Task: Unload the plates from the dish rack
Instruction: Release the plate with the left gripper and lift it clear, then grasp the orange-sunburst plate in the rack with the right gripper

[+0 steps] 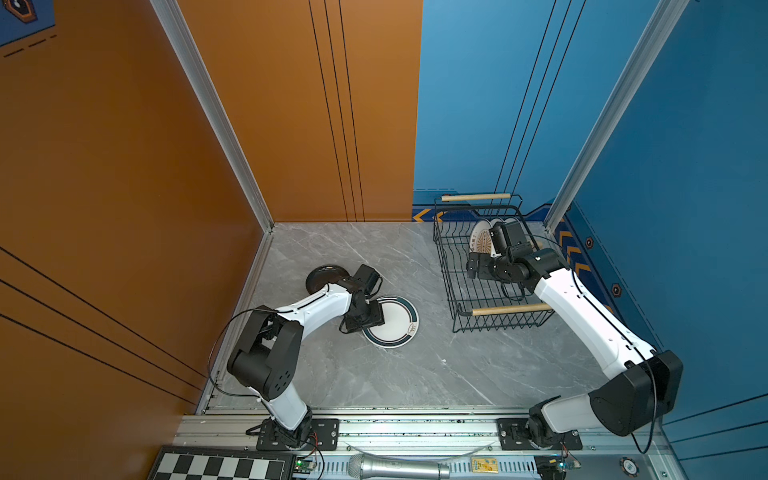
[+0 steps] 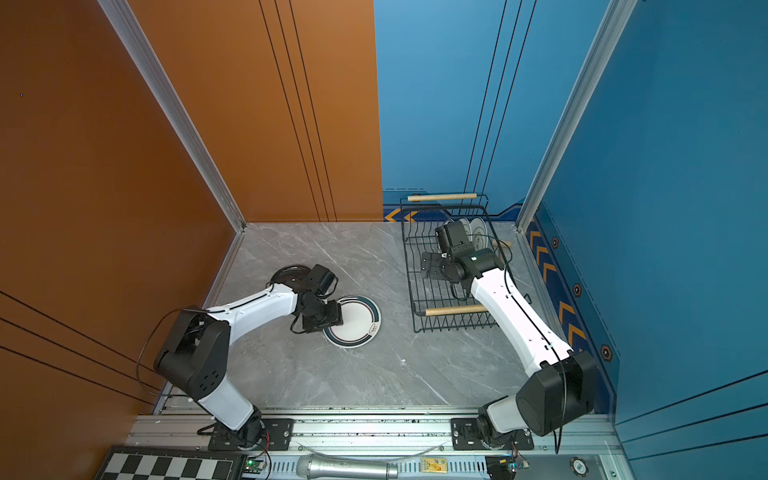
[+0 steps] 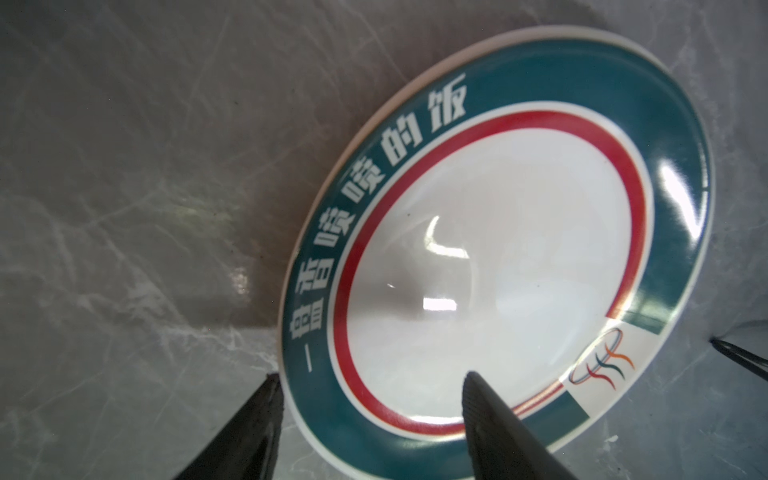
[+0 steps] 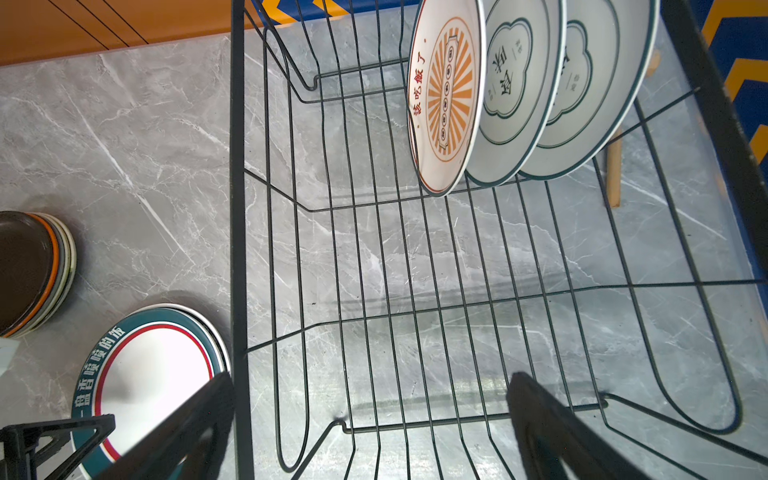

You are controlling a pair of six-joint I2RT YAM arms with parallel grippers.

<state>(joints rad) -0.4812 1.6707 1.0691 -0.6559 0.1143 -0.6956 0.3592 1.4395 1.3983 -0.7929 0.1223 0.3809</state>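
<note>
Left wrist, glossy round teal-rimmed plate (image 3: 498, 257), left fingers (image 3: 498, 424) parted, right fingers (image 4: 552, 432) parted, seemingly empty

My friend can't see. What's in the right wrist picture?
Three white plates stand on edge in a black wire rack; the open end effector hovers above. On the table outside lie a teal-rimmed plate and a stack of small plates.

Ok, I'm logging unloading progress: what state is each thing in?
Dish rack, mostly empty.
Three plates, upright in dish rack.
Teal-rimmed plate, flat on table.
Small plates, stacked on table.
Left gripper, jaws open over teal-rimmed plate.
Right gripper, jaws open above dish rack.
</note>
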